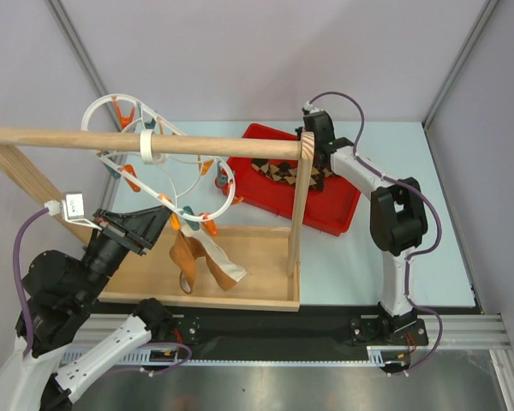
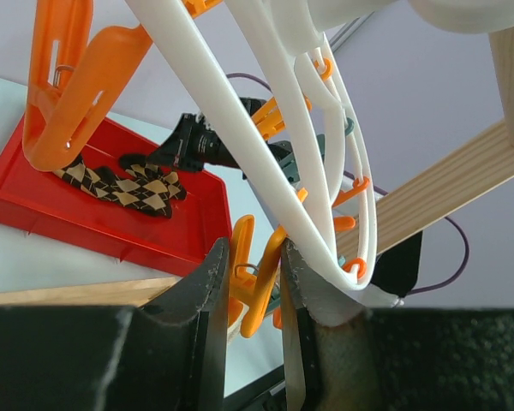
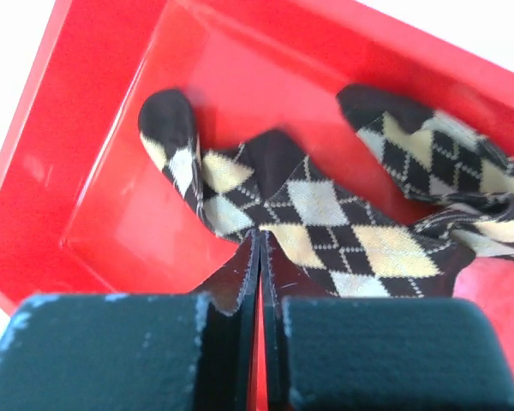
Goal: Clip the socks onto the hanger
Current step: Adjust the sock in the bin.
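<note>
The white wavy hanger [image 1: 232, 193] hangs by its loop from a wooden rod, with orange and teal pegs around its ring. My left gripper [image 1: 160, 224] [image 2: 253, 250] is shut on an orange peg [image 2: 259, 287] at the ring's lower edge, one jaw on each handle. Argyle socks [image 1: 280, 174] [image 3: 325, 223] lie crumpled in the red tray [image 1: 343, 214]. My right gripper [image 1: 309, 154] [image 3: 261, 235] is above the tray, its jaws pinched together above the near edge of a sock. In the top view the wooden post partly hides this gripper.
The wooden frame has a rod [image 1: 68, 137], an upright post [image 1: 297, 223] and a flat base [image 1: 248, 287]. A tan and cream piece of cloth [image 1: 197, 261] hangs below the hanger over the base. The tray's raised walls [image 3: 34, 171] are below the right gripper.
</note>
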`<state>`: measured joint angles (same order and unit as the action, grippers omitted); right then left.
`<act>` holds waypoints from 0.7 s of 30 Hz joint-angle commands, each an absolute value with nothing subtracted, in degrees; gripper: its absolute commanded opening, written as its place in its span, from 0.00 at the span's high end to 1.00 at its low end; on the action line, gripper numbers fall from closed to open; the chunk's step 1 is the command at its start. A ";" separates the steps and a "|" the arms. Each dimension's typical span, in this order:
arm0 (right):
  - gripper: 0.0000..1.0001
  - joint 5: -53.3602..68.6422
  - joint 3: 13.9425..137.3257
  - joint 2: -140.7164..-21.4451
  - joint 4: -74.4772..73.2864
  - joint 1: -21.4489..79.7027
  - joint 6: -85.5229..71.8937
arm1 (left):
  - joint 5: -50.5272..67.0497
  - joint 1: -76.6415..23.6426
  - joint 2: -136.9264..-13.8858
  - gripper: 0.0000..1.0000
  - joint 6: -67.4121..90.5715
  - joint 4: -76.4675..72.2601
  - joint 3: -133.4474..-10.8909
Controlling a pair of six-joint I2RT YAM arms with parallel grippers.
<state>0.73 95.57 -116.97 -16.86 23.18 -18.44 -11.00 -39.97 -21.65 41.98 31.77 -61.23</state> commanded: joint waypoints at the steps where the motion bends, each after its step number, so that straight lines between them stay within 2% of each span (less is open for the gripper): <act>1: 0.98 -3.83 100.11 -118.66 -22.22 22.77 -20.11 | -13.62 -39.99 -22.68 1.00 42.01 40.43 -59.24; 2: 0.94 -5.96 98.72 -118.13 -22.58 22.33 -21.69 | -13.62 -39.99 -22.68 1.00 42.01 40.43 -59.15; 3: 0.85 -6.15 96.61 -116.99 -21.63 21.63 -23.10 | -13.62 -39.90 -22.68 1.00 42.01 40.34 -58.98; 4: 0.80 -5.89 90.07 -114.11 -17.71 20.84 -28.16 | -13.71 -39.90 -22.68 1.00 42.01 40.25 -58.89; 7: 0.73 -3.52 80.18 -108.48 -6.99 17.94 -37.57 | -13.62 -39.90 -22.76 1.00 41.92 39.82 -58.36; 10: 0.59 -2.37 74.45 -107.75 -1.60 16.35 -42.35 | -13.10 -39.99 -23.03 1.00 42.01 39.55 -58.36; 12: 0.57 -0.62 74.18 -108.28 2.08 16.44 -41.40 | -13.01 -39.99 -22.77 1.00 42.19 39.90 -58.45; 17: 0.56 1.41 80.77 -111.71 -4.13 17.05 -41.66 | -13.97 -39.99 -21.71 1.00 42.19 40.69 -58.10; 21: 0.56 -4.64 82.70 -111.10 -5.89 19.07 -40.35 | -13.98 -39.90 -21.53 1.00 42.28 40.52 -57.92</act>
<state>-1.34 80.31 -111.39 -6.59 17.65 -40.32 -11.03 -39.97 -21.17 42.00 30.50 -60.03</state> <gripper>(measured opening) 0.440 0.286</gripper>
